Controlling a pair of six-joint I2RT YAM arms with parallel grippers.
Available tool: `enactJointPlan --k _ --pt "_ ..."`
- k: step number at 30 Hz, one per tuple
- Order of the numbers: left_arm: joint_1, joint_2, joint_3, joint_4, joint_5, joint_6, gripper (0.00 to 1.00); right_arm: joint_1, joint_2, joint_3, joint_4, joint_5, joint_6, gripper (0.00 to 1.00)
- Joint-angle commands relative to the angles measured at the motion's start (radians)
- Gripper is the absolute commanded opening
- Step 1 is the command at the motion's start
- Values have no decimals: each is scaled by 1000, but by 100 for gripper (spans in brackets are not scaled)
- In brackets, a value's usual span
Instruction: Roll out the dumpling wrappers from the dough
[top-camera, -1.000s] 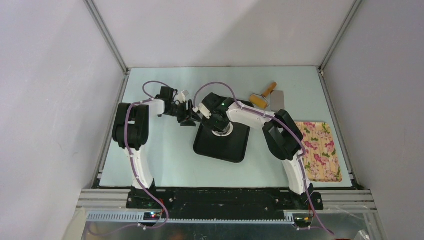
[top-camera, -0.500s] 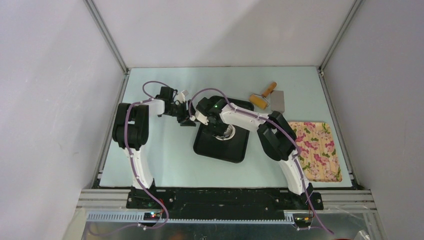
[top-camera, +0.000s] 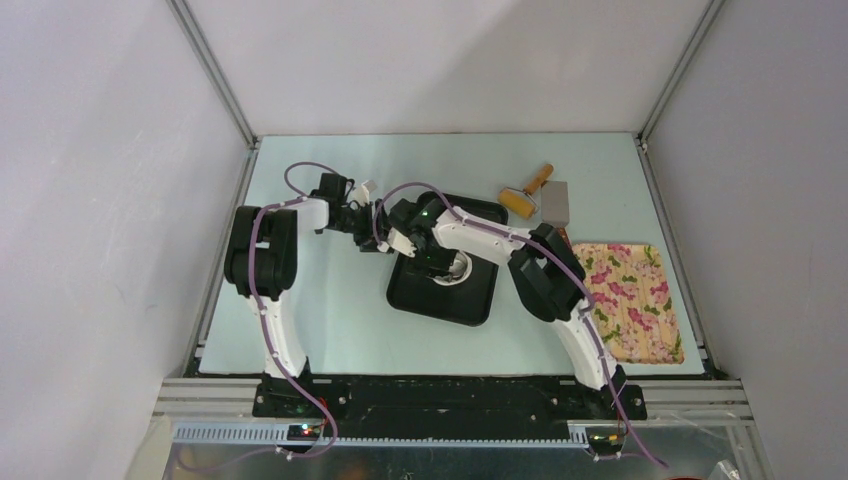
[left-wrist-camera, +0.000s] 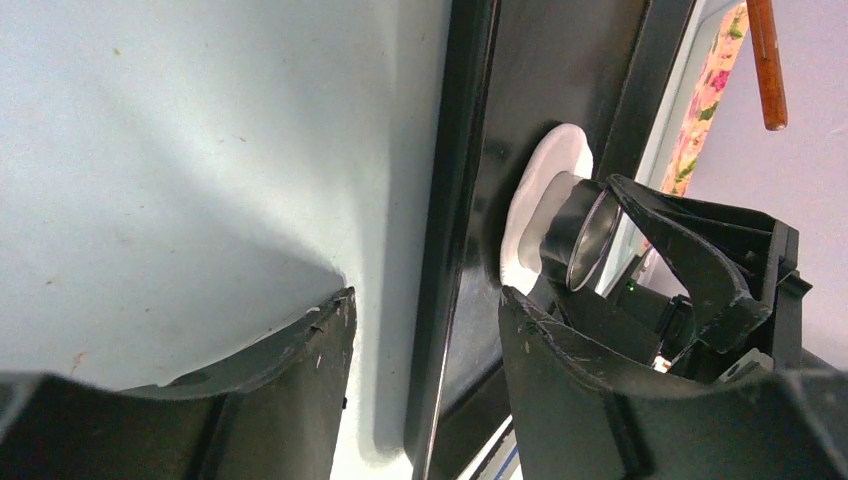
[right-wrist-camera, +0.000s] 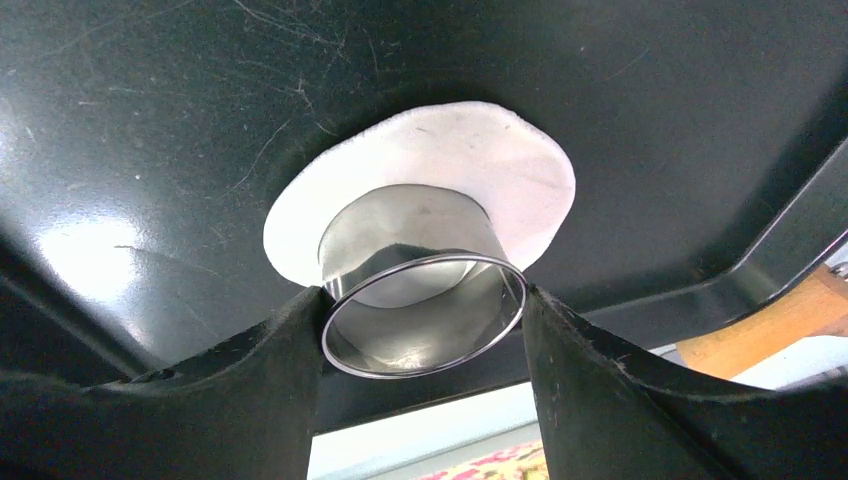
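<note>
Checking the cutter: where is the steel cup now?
Top view, table centre: the steel cup stands on the flattened dough in the black tray, gripped by the right gripper.

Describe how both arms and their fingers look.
The left arm and right arm have white links with bulky black joints. A purple cable loops along each. A green light glows near the right wrist. The fingers are black, curved and scuffed.
</note>
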Motion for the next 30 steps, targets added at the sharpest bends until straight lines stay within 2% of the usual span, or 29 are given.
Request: enactJointPlan --k 1,6,12,16,22,30 --pt "14 21 9 -3 -60 16 61 14 165 83 -145 -160 4 12" --pt "16 22 9 -3 -58 16 61 -4 187 111 -103 -78 16 12" --pt "17 22 10 -3 -58 17 61 -3 92 -51 -48 -71 -8 12" --pt "17 22 10 -4 -58 16 61 10 61 -99 -7 -98 9 11" --pt "16 21 8 -4 -60 15 61 -11 42 -93 156 -124 109 8" --pt "16 21 8 -3 -59 13 61 -60 108 -15 201 24 217 7"
